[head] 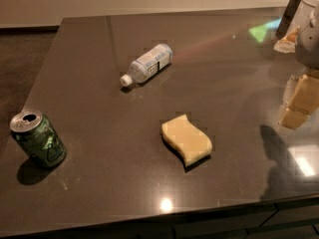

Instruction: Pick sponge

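Note:
The pale yellow sponge (187, 139), a thick foam block with wavy edges, lies flat on the dark glossy table (89, 83), a little right of the middle and toward the front. My gripper (299, 102), with tan blocky fingers under a white arm, is at the right edge of the view. It is well to the right of the sponge, apart from it, and holds nothing that I can see.
A clear plastic water bottle (146, 63) lies on its side behind and left of the sponge. An open green can (38, 139) stands upright near the front left. The table's front edge runs along the bottom. The arm's shadow (276, 158) falls at the front right.

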Controlling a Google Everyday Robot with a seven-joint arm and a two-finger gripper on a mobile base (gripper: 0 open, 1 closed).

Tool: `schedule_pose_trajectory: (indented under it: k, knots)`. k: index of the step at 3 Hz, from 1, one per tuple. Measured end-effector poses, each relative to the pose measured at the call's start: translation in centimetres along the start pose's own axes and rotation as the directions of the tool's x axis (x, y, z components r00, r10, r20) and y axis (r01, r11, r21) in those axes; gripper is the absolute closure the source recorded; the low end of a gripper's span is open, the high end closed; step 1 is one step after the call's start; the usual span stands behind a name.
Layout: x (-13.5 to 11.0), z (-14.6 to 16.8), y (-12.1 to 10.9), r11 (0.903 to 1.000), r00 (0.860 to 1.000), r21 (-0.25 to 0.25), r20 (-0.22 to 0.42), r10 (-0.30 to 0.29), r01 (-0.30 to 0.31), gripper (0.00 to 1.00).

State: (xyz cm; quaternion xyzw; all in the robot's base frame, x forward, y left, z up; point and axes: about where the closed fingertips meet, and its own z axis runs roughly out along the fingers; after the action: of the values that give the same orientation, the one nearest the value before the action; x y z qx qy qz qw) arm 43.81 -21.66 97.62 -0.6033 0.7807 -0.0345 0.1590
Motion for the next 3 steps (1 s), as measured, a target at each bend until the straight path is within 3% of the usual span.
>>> schedule_pose_trajectory:
  k: [2, 3]
  knots:
    - [-1.3, 0.4, 0.4, 0.9995, 1.0, -0.018, 0.004, -0.024, 0.024, 0.0]
    - [-4.6, 1.6, 1.4, 0.9963, 0.997, -0.042, 0.023, -0.074, 0.075, 0.0]
